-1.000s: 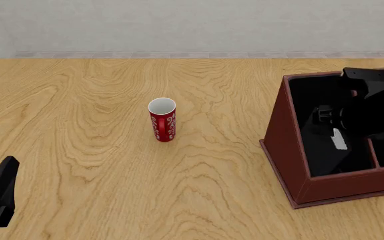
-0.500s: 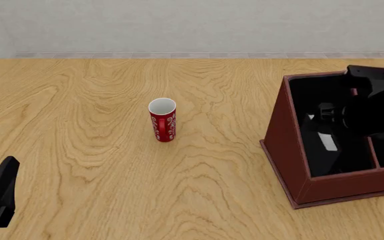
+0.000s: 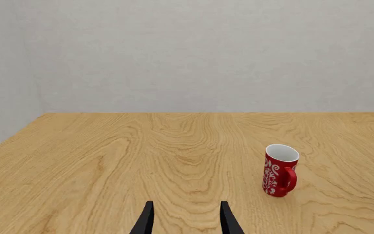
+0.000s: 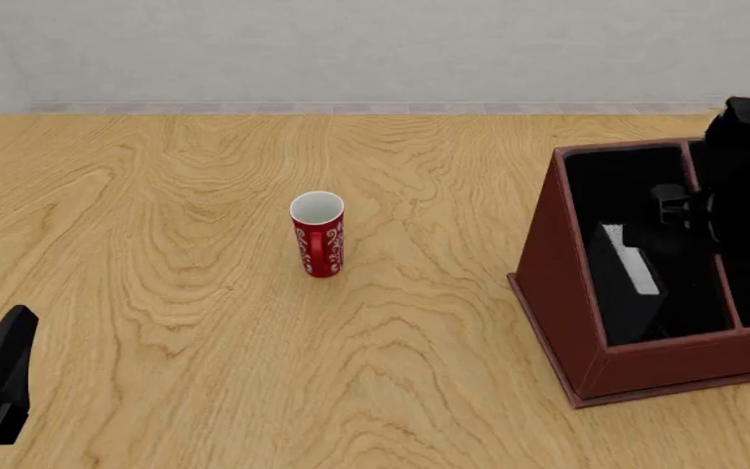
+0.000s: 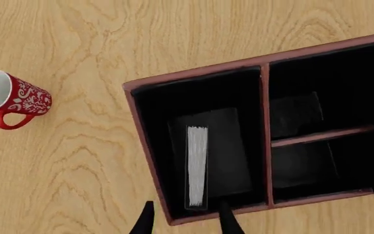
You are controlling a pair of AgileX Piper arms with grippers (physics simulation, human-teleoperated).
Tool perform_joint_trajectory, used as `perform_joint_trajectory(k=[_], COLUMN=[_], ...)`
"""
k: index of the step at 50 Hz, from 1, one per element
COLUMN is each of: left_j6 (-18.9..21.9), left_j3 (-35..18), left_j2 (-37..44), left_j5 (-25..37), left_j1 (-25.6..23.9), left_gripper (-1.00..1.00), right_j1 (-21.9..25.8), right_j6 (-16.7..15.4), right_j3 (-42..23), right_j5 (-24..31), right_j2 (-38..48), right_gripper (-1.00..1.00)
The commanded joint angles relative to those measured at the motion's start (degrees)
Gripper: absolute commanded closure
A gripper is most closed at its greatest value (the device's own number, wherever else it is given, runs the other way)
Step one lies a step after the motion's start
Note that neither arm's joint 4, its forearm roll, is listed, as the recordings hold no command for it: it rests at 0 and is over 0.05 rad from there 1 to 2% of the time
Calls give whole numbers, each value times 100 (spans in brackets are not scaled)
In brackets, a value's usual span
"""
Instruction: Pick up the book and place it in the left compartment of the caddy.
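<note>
The dark red-brown caddy (image 4: 561, 293) stands at the table's right side. The black book (image 4: 633, 262) stands on edge inside its long left compartment (image 4: 609, 191), white page edges up. In the right wrist view the book (image 5: 197, 165) is in that same compartment (image 5: 174, 97), leaning against the black lining. My right gripper (image 5: 185, 223) is open and empty, above the caddy's rim and apart from the book. My right arm (image 4: 746, 186) hovers over the caddy's right half. My left gripper (image 3: 185, 223) is open and empty, low over the table at the front left.
A red cup (image 4: 317, 234) with white patterns stands upright mid-table, left of the caddy; it also shows in the left wrist view (image 3: 280, 170) and the right wrist view (image 5: 15, 99). The caddy's right side has two smaller divided sections (image 5: 304, 146).
My right arm has lifted up and back to the right, out of the left compartment. The book stays behind in it, now uncovered. The left arm has not moved.
</note>
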Motion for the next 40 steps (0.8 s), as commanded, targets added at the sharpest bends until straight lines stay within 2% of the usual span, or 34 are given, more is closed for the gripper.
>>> perform_joint_trajectory(k=[1, 9, 12, 14, 17, 27, 30, 34, 40], left_j6=[1, 2, 1, 1, 2, 2, 0, 1, 2], left_j3=[6, 6, 6, 6, 6, 6, 7, 6, 6], left_j2=[0, 0, 0, 0, 0, 0, 0, 0, 0], left_j5=[-7, -7, -7, -7, -8, -7, -7, -8, -6], left_j1=[0, -1, 0, 0, 1, 0, -1, -1, 0], left_gripper=[-100, -100, -100, -100, -100, -100, -100, -100, -100], right_j1=[109, 445, 497, 441, 551, 553, 466, 479, 480], right_j6=[29, 175, 163, 4, 73, 40, -68, -4, -41], right_j3=[-150, -263, -265, -309, -366, -651, -774, -913, -867], right_j5=[634, 957, 1039, 1116, 1200, 1732, 1879, 2161, 2204], right_j2=[-764, -1317, -1453, -1518, -1675, -2369, -2495, -2853, -3276], right_gripper=[-100, -100, -100, -100, -100, -100, -100, -100, -100])
